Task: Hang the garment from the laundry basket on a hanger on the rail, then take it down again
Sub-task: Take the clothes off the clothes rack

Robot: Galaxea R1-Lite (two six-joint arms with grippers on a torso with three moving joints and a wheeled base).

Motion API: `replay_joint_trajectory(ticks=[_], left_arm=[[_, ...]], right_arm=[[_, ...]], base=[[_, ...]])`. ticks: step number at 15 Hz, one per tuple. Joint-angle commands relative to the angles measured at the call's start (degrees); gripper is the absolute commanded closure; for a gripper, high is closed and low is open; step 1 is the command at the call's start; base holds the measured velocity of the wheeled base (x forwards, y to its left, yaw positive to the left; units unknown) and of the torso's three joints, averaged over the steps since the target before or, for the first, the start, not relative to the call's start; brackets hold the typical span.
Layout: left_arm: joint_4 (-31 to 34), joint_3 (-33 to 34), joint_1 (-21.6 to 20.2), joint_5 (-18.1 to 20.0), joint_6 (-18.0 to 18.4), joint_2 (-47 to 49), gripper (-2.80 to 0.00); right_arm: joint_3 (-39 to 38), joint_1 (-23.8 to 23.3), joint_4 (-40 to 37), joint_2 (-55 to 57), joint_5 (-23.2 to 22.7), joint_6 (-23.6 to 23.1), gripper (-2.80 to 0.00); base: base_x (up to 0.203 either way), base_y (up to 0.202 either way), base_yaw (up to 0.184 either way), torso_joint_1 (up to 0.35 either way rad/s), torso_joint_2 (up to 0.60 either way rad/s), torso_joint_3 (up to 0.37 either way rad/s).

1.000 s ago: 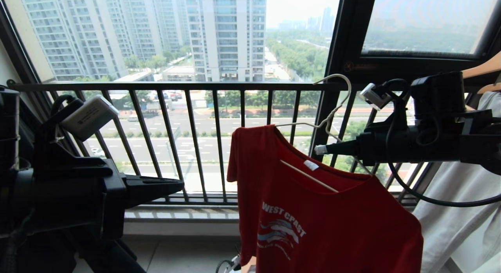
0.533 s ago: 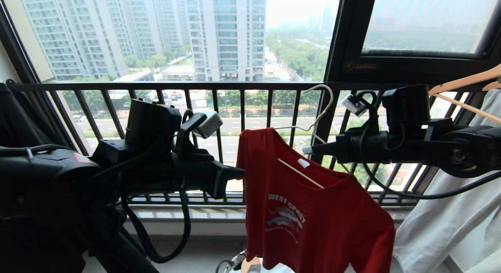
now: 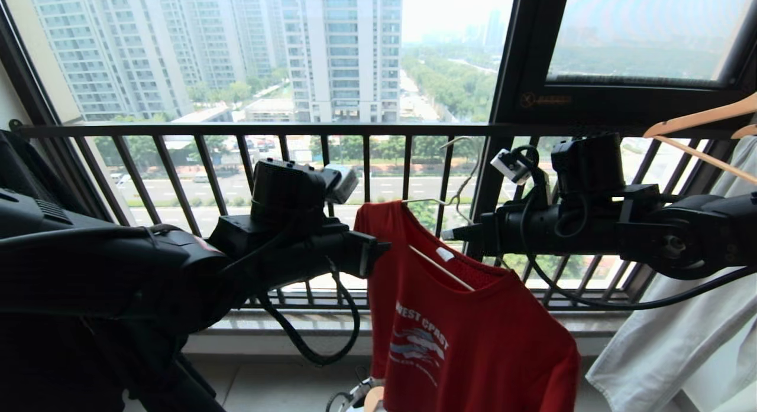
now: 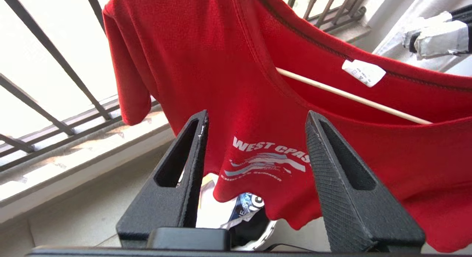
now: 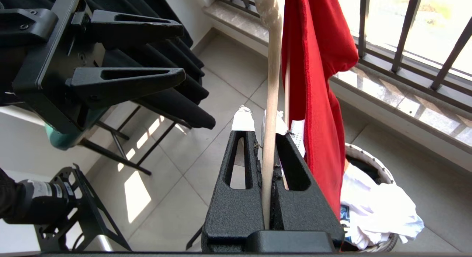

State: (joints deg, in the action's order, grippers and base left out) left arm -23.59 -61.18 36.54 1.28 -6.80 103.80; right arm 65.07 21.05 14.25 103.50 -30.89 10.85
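The red garment (image 3: 467, 329) hangs on the white wire hanger (image 3: 440, 267) in front of the window. My right gripper (image 3: 449, 233) is shut on the hanger's neck just above the collar, and the wrist view shows the pale stem (image 5: 271, 102) pinched between its jaws (image 5: 263, 133). My left gripper (image 3: 378, 252) is open, level with the shirt's near shoulder, its fingers apart with nothing between them (image 4: 256, 117). The chest lettering (image 4: 273, 148) shows beyond them. The laundry basket (image 5: 368, 157) stands on the floor under the shirt. The rail is out of view.
The black barred window railing (image 3: 266, 130) runs behind the shirt. Wooden hangers (image 3: 698, 119) and a pale cloth (image 3: 668, 341) hang at the right. White and dark printed clothes (image 5: 376, 209) fill the basket. Dark garments (image 5: 173, 98) on a rack stand behind the left arm.
My left arm has swung in from the far left up to the shirt and its gripper has opened. The right gripper has sunk a little and shifted left with hanger and shirt.
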Motion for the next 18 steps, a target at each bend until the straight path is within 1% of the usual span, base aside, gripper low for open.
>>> replay_joint_trajectory(ticks=[1,3,7,9,11,17,18], left_arm=[[-0.3,-1.4,1.4,-4.4,-0.4,0.5,-2.8],[-0.3,-2.4,1.9,-9.4,0.0,1.8,-2.8],[-0.3,-3.3,1.7,-10.9,1.0,3.5,-2.8],[-0.3,-3.9,1.7,-12.8,1.1,3.9,-2.8],[-0.4,-4.2,1.6,-13.5,1.1,4.0,-2.8],[-0.5,-5.8,1.2,-18.3,1.8,4.7,-2.8],[-0.5,-6.2,1.1,-19.5,2.3,4.9,-2.8]], right_arm=[[0.1,0.9,0.1,-0.5,0.2,0.0,0.0],[0.1,1.6,0.1,-1.0,0.4,0.0,0.0],[0.0,3.7,0.0,-2.3,2.7,0.9,0.0],[-0.2,4.8,-0.2,-3.1,2.8,0.9,0.0],[-0.7,5.9,-0.2,-3.8,2.8,0.9,0.0],[-1.0,6.5,-0.2,-4.2,2.8,0.8,0.0],[-1.0,6.5,-0.2,-4.3,2.9,0.8,0.0]], base=[[0.0,0.0,0.0,0.0,0.0,0.0],[0.0,0.0,0.0,0.0,0.0,0.0],[0.0,0.0,0.0,0.0,0.0,0.0],[0.0,0.0,0.0,0.0,0.0,0.0],[0.0,0.0,0.0,0.0,0.0,0.0],[0.0,0.0,0.0,0.0,0.0,0.0],[0.0,0.0,0.0,0.0,0.0,0.0]])
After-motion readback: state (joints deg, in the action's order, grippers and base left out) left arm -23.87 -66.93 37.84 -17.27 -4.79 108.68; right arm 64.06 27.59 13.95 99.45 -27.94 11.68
